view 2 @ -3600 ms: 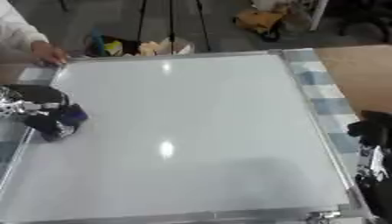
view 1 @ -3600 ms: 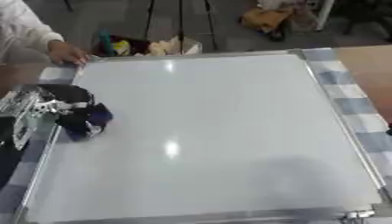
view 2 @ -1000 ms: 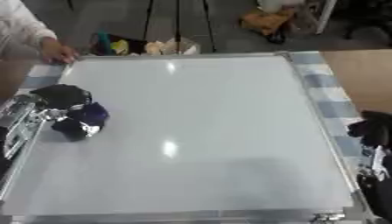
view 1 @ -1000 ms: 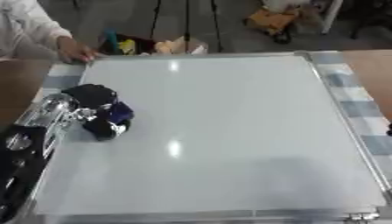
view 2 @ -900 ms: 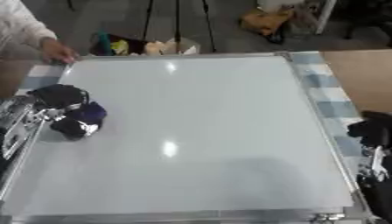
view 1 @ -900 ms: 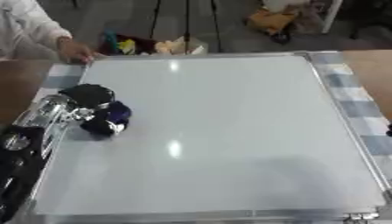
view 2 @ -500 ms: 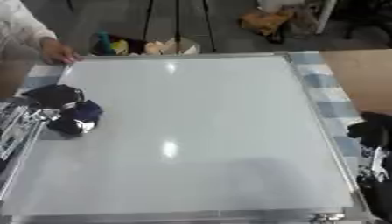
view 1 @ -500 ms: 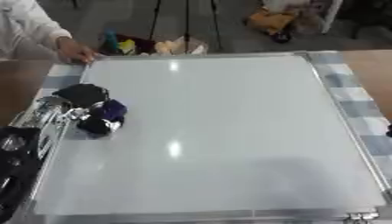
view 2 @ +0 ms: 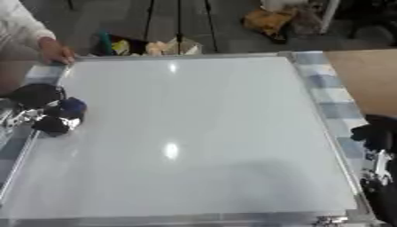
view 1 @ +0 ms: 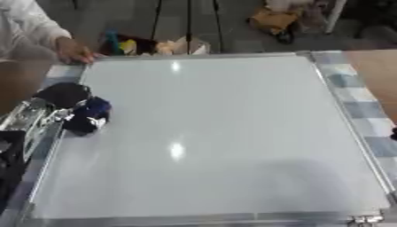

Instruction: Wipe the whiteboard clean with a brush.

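Note:
The whiteboard lies flat and fills most of the view; its white surface shows no marks, only two glare spots. My left hand is at the board's left edge, its fingers curled round a dark blue brush that rests on the board. My right hand sits off the board's right edge in the right eye view, fingers relaxed, holding nothing. A person's hand rests on the board's far left corner.
A blue-and-white checked cloth shows under the board along its right side, with brown table beyond it. Past the far edge are small coloured items, tripod legs and a brown bag on the floor.
My left hand has slid the brush a little to the left, toward the board's left edge. The right hand and the person's hand have stayed put.

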You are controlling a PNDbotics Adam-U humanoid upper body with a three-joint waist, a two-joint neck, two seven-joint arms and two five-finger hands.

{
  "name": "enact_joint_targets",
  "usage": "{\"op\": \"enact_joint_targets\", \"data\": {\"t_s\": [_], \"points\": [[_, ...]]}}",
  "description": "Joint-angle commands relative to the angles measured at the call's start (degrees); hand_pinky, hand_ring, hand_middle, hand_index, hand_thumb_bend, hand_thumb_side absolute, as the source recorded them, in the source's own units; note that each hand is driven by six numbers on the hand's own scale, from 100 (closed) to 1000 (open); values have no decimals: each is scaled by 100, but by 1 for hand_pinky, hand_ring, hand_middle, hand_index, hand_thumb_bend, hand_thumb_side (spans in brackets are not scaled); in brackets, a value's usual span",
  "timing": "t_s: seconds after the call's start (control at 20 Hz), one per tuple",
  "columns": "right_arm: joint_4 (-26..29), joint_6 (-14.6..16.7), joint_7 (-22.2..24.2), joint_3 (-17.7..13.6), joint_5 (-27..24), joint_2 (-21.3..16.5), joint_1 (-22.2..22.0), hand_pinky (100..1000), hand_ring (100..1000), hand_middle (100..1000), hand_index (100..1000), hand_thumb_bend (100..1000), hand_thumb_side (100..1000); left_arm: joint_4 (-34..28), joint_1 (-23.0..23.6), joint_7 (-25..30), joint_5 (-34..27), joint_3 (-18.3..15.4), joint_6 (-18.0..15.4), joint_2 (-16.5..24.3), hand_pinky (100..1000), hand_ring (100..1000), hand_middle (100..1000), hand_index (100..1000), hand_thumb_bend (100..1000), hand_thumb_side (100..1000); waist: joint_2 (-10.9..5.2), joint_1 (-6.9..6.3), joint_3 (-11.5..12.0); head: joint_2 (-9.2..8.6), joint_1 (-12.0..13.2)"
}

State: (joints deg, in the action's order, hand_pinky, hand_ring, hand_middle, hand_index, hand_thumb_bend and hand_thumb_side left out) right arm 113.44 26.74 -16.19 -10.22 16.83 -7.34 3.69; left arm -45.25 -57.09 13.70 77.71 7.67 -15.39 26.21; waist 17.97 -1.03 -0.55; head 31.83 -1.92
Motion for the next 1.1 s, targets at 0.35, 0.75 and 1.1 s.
{"op": "enact_joint_targets", "data": {"t_s": [0.35, 0.75, 1.1], "points": [[116, 12, 29, -14, 50, -38, 25, 469, 526, 422, 674, 100, 665, 547, 161, -70, 723, -129, 247, 235, 546, 533, 308, 455, 100, 670, -4, 35, 8, -73, 2], [116, 10, 48, -9, 45, -38, 33, 470, 527, 422, 675, 100, 664, 563, 129, -113, 678, -140, 248, 204, 542, 530, 303, 455, 100, 675, 3, 30, 4, -75, 8], [116, 14, 46, -8, 25, -55, 33, 470, 527, 423, 675, 100, 662, 502, 104, 73, 545, -50, 52, 154, 538, 528, 301, 453, 100, 697, -15, 20, -3, -87, 13]]}}
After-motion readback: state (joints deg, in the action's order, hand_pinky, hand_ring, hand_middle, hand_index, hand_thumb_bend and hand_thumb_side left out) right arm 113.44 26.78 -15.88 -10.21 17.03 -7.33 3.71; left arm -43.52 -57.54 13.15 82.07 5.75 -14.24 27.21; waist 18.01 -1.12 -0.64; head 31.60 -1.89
